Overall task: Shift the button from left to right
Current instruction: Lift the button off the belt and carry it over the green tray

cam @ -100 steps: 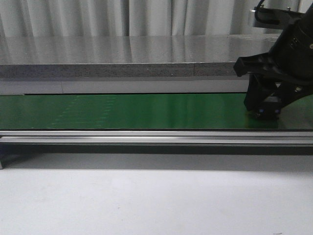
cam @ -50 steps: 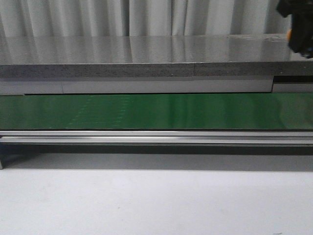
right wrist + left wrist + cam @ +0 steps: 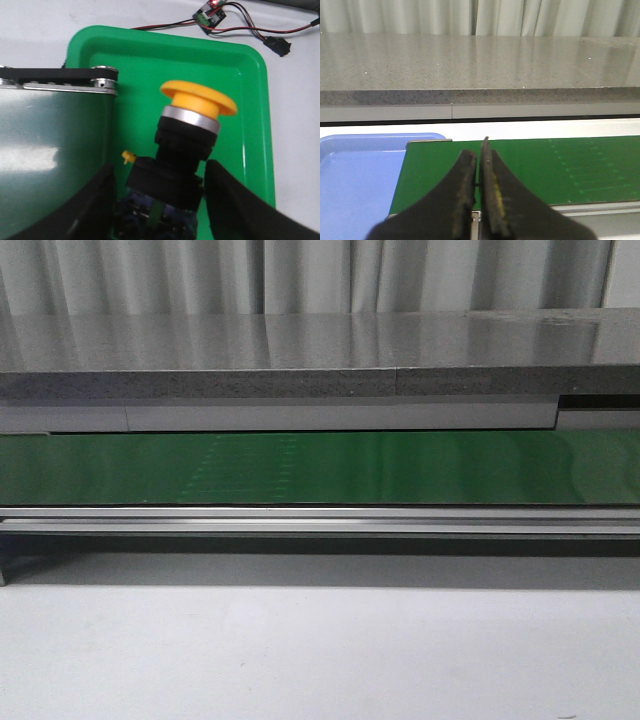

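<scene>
The button [image 3: 190, 130] has a round orange-yellow cap on a black boxy body with a blue base. It shows only in the right wrist view, tilted, between the fingers of my right gripper [image 3: 161, 169], which is shut on its body. It hangs over a green tray [image 3: 250, 100] beside the end of the green conveyor belt [image 3: 50, 150]. My left gripper [image 3: 479, 150] is shut and empty over the belt's left end [image 3: 560, 170]. Neither gripper shows in the front view, where the belt [image 3: 320, 468] carries nothing.
A blue tray [image 3: 355, 175] lies off the belt's left end. A small circuit board with red and black wires [image 3: 210, 14] lies on the white table beyond the green tray. A grey stone counter [image 3: 300, 350] runs behind the belt.
My right gripper, down on the belt's right end a second ago, rose with the button and left the front view. Faint marks on the belt have drifted to the right.
</scene>
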Tool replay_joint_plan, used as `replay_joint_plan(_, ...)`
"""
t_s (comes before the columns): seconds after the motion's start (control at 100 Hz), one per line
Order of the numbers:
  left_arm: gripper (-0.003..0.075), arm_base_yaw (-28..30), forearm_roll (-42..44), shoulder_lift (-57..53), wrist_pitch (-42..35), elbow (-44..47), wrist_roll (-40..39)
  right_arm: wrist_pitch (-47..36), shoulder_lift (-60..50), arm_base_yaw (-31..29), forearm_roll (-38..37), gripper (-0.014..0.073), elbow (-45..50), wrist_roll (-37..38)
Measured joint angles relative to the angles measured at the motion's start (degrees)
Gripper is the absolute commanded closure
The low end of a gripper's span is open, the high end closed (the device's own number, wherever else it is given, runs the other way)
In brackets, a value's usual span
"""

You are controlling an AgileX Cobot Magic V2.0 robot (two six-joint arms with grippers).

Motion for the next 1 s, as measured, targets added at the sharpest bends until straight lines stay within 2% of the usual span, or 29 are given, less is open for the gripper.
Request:
replay_joint_plan(0.21,0.0715,0.00,0.00,0.00,0.00,0.00,0.00,-0.35,5.47,-3.57,4.55,0.0406,0.00,-7.20)
replay_joint_plan(0.55,0.0715,0.00,0.00,0.00,0.00,0.00,0.00,-0.04,13.71,-9.06,11.44,0.0406,0.00,-12.04)
replay_joint_plan(0.85,0.0715,0.00,0.00,0.00,0.00,0.00,0.00,0.23,16.42,-9.67,16.78,0.0406,-0.13,-15.78)
replay_joint_plan(1.0,0.0715,0.00,0.00,0.00,0.00,0.00,0.00,0.88,18.13,-9.67,17.13,0.0406,-0.13,-16.26)
